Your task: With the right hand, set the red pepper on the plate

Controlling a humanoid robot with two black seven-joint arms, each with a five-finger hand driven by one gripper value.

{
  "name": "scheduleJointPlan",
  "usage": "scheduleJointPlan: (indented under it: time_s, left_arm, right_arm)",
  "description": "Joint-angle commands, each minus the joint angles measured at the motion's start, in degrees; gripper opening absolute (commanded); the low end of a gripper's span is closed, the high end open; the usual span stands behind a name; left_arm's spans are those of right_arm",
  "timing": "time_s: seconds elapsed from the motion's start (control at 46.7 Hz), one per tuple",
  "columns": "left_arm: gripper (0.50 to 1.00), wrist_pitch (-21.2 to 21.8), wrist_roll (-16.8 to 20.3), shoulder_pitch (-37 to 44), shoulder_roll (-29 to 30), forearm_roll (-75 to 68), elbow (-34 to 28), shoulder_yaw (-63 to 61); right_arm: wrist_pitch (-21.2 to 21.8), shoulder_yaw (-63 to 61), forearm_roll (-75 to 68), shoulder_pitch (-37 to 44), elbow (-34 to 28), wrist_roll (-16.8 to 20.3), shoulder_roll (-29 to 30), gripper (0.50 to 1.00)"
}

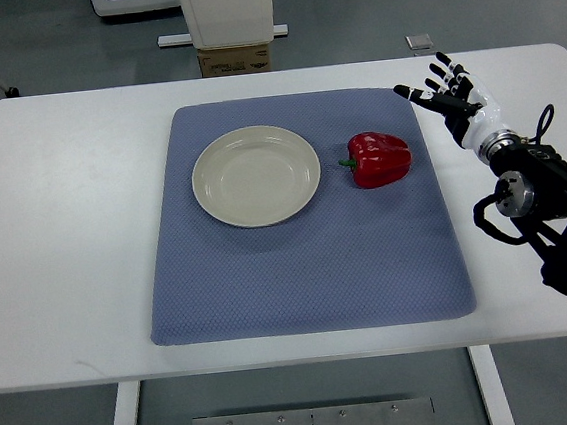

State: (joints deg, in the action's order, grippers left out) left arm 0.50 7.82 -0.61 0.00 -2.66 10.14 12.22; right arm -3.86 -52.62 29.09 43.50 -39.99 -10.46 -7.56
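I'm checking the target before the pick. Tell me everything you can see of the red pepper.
The red pepper is a glossy, lobed bell pepper lying on its side, its short green stem pointing left toward the plate. It looks whole and unbruised. It rests on the blue mat, right of the plate and apart from it. Nothing else touches it; the right hand hovers open to its right.
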Motion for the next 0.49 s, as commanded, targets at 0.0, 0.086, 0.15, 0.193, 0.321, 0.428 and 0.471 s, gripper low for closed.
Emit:
scheduleJointPlan:
  time_s: [0.0, 0.086, 0.15, 0.193, 0.321, 0.428, 0.471]
  left_arm:
    - [1.000, 0.0, 0.0, 0.0, 0.0, 0.0, 0.0, 0.0]
    - [1.000, -0.1, 0.0, 0.0, 0.0, 0.0, 0.0, 0.0]
    - [1.000, -0.1, 0.0, 0.2, 0.0, 0.0, 0.0, 0.0]
    - [1.000, -0.1, 0.0, 0.2, 0.0, 0.0, 0.0, 0.0]
    - [1.000, 0.0, 0.0, 0.1, 0.0, 0.0, 0.0, 0.0]
    - [1.000, 0.0, 0.0, 0.2, 0.0, 0.0, 0.0, 0.0]
    - [1.000, 0.0, 0.0, 0.2, 0.0, 0.0, 0.0, 0.0]
  right_arm:
    - [0.0, 0.0, 0.0, 0.0, 0.0, 0.0, 0.0, 1.000]
    - [0.0, 0.0, 0.0, 0.0, 0.0, 0.0, 0.0, 1.000]
    - [0.0, 0.0, 0.0, 0.0, 0.0, 0.0, 0.0, 1.000]
    - [0.0, 0.0, 0.0, 0.0, 0.0, 0.0, 0.0, 1.000]
    - [0.0, 0.0, 0.0, 0.1, 0.1, 0.0, 0.0, 1.000]
    - [0.0, 0.0, 0.0, 0.1, 0.1, 0.0, -0.1, 1.000]
    - [0.0, 0.0, 0.0, 0.1, 0.1, 0.0, -0.1, 1.000]
